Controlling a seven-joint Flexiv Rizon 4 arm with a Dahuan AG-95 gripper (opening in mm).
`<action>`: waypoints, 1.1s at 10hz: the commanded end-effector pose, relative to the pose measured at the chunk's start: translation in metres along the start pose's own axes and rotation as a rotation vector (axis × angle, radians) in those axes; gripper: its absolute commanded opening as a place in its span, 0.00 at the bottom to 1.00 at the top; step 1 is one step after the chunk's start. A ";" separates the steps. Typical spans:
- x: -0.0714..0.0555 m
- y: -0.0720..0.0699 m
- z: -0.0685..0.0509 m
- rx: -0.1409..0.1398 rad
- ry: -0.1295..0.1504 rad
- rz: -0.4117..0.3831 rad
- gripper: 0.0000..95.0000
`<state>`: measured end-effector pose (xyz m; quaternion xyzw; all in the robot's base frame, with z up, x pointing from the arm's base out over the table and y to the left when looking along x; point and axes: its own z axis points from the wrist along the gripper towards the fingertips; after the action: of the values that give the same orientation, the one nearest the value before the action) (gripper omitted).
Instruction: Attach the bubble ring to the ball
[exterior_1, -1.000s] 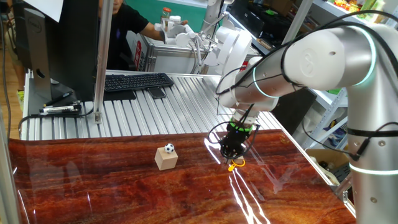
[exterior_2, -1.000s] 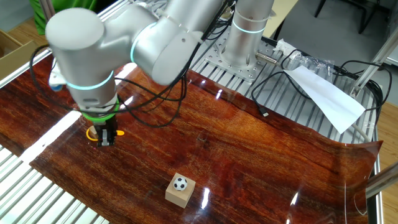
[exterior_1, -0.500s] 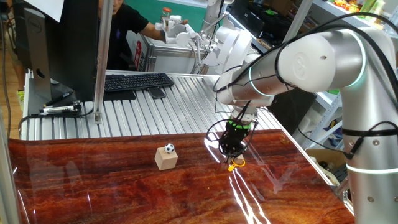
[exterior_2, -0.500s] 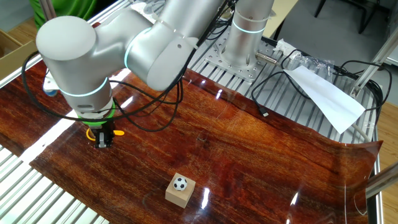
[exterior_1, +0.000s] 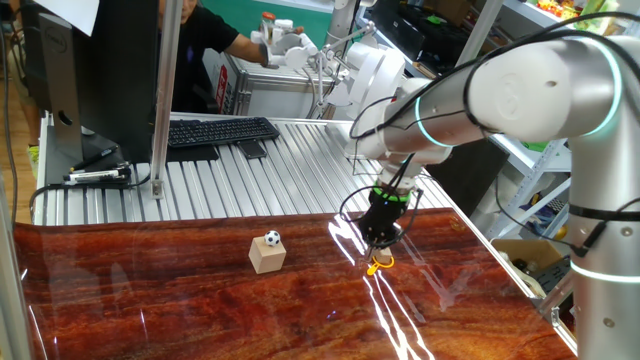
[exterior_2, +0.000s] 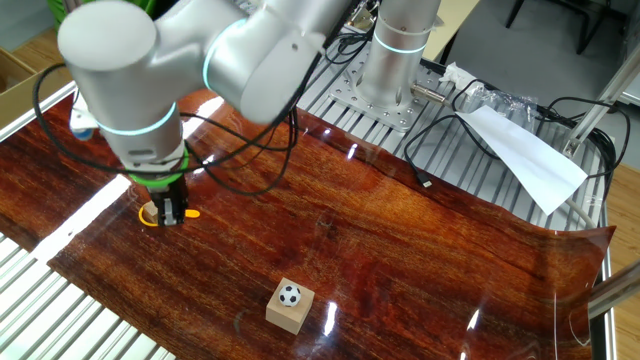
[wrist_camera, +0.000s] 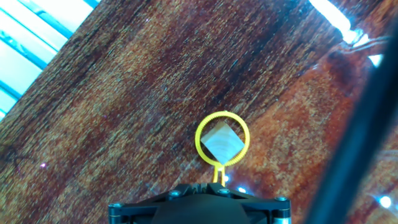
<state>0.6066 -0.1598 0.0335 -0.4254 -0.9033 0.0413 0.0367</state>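
Inspection finds the gripper (exterior_1: 381, 240) pointing straight down over the glossy wood-grain surface (exterior_2: 400, 250), its fingers clenched clear of the short stem of the bubble ring (wrist_camera: 222, 139). In the hand view the yellow loop stands out clear beyond the fingertips, open in the middle, and a small tan cube (wrist_camera: 222, 144) on the surface shows through it, directly below. Pinching the stem rather than the loop would leave the opening free — judged to be the sensible hold, since the loop is the part that must meet the ball. In both fixed views the ring shows as a spot of orange at the fingertips, not held by them. The ball (exterior_1: 272, 238) sits atop a tan wooden block (exterior_1: 267, 256), well apart from the gripper — the block raises it off the surface and keeps it from rolling. Attachment not yet made. The carry across to the ball remains, with the loop to be brought level over it.
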 end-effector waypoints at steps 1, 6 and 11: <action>0.002 0.000 -0.003 0.007 -0.008 0.025 0.00; 0.001 0.001 -0.004 -0.030 0.036 0.036 0.00; 0.001 0.002 -0.003 -0.015 0.018 0.070 0.00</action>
<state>0.6081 -0.1578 0.0352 -0.4505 -0.8913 0.0354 0.0366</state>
